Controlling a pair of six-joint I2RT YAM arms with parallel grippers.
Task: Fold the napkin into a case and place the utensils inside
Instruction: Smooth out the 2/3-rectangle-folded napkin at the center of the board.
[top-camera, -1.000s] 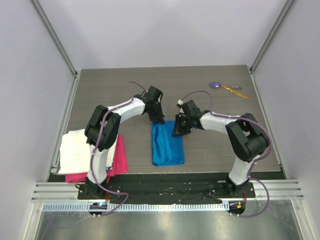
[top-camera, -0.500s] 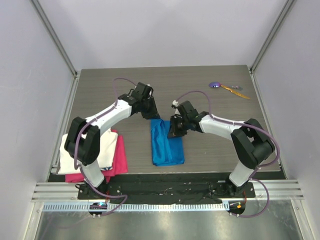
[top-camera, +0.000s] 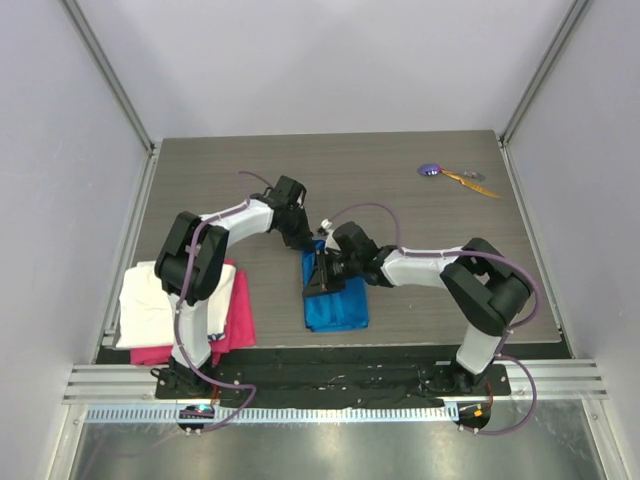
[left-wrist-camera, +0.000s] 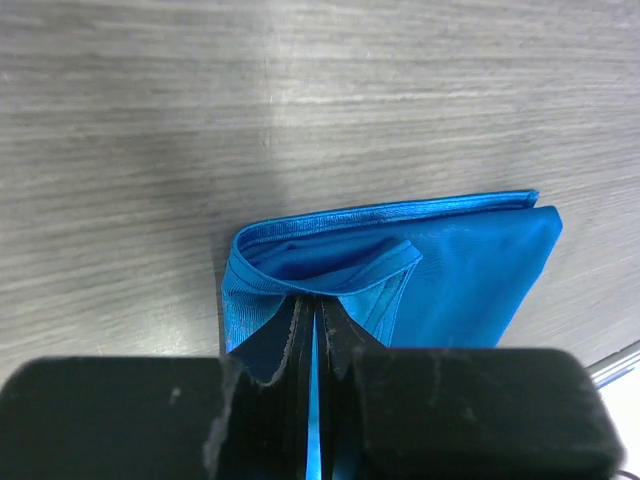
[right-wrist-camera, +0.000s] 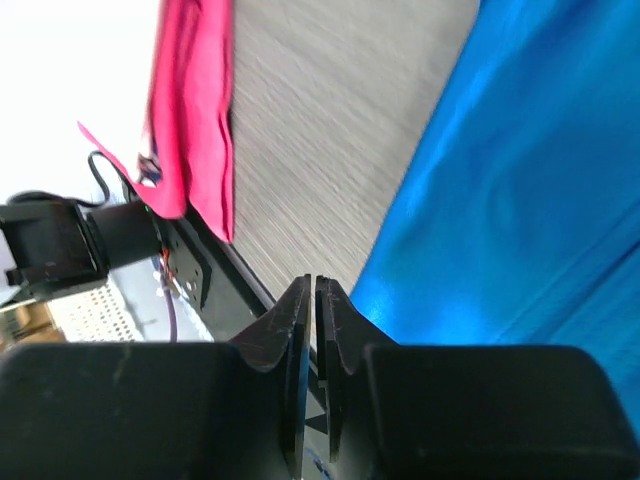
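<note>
The left arm (top-camera: 235, 215) reaches out from its base, with the wrist bent down at the far left corner of the napkin (top-camera: 340, 305). The left gripper (left-wrist-camera: 313, 300) has its jaws pinched on a fold of the napkin. The right arm (top-camera: 430, 265) lies low, stretched across the napkin to its left edge. The right gripper (right-wrist-camera: 313, 285) has its jaws nearly together with only a slit between them. It holds no cloth.

Top external camera: fixed high behind both arm bases, looks down on the whole worktop (top-camera: 400, 165). Left wrist camera: close above the left claw (left-wrist-camera: 313, 305), faces down at the napkin (left-wrist-camera: 470, 270) corner and bare woodgrain. Right wrist camera: closer still, rolled sideways, sights past the right claw (right-wrist-camera: 312, 290) toward the pink cloth (right-wrist-camera: 195, 110). All three share the napkin.
</note>
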